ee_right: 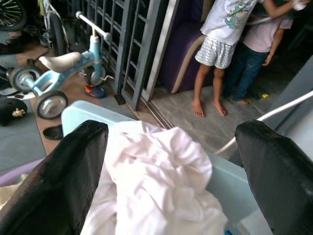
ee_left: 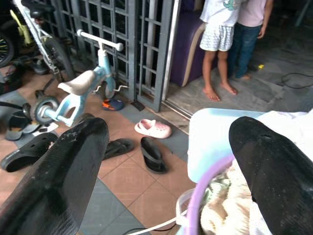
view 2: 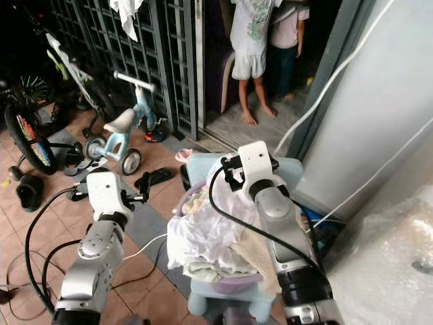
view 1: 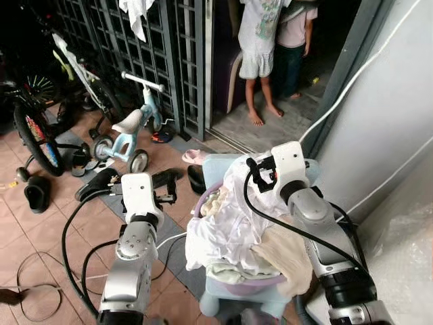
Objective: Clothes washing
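Two people point(view 1: 274, 40) in the doorway, cut off above the chest. Tiled porch floor point(view 1: 40, 230), metal grille point(view 1: 145, 47) behind. Laundry point(view 1: 233, 217) heaped in a purple basin point(view 1: 247, 284) on a pale blue stool point(view 1: 223, 166). Left gripper point(ee_left: 161, 161) spread wide beside the basin; right gripper point(ee_right: 166, 161) spread wide above the laundry, gripping nothing. Tricycle point(view 1: 128, 132), sandals point(ee_left: 149, 152) nearby.

White and cream clothes point(view 1: 233, 227) filled a lilac basin point(view 1: 252, 284) on a pale blue stool point(ee_left: 215, 142). Light blue balance bike point(view 1: 128, 128), white seat; pink sandal point(ee_left: 153, 128); terracotta floor tiles point(view 1: 17, 230) with grey ones.
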Tool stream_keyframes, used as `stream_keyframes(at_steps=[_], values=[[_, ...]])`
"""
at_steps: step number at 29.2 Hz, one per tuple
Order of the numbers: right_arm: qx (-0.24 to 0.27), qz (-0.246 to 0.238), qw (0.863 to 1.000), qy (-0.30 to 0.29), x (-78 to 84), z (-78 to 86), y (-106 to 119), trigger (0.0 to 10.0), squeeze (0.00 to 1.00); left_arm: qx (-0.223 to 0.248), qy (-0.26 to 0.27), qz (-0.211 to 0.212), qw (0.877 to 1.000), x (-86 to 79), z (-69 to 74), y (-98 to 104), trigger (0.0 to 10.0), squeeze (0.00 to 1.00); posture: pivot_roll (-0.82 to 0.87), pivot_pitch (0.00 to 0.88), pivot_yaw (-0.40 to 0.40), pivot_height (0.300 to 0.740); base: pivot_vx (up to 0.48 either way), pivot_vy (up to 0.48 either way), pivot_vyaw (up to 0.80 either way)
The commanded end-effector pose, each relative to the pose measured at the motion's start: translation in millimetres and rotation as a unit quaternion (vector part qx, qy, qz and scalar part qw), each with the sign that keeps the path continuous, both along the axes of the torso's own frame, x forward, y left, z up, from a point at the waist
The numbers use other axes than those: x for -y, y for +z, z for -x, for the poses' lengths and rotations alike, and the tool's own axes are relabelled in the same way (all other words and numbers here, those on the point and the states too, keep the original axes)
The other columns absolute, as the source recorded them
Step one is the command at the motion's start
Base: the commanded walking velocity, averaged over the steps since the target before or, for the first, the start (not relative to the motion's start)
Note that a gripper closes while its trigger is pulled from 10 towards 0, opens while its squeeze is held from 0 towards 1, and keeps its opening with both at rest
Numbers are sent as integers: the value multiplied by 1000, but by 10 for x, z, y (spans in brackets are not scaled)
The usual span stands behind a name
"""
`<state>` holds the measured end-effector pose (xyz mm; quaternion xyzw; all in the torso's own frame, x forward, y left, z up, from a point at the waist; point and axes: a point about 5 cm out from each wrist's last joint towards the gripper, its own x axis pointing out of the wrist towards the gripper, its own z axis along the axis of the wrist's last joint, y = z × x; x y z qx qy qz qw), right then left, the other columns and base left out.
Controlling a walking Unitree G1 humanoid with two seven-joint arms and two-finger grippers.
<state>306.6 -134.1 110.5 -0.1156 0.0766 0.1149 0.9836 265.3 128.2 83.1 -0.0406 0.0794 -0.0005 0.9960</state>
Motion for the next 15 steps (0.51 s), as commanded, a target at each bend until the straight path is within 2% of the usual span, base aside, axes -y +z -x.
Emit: stream_keyframes(at_steps=[1,13,15], values=[[0,-5,1000,5,-51,-9,21,10000,0,6,6,10,1000,-10,-6,33,10000,0,-38,0,-15,740,0,0,0],[-13,-9,1000,24,-92,4,-14,10000,0,2,8,11,1000,-7,3,27,10000,0,-34,0,-19,740,0,0,0],[-16,-13,999,43,-129,-5,-16,10000,0,1,10,11,1000,-4,21,31,10000,0,-25,0,-19,740,0,0,0]])
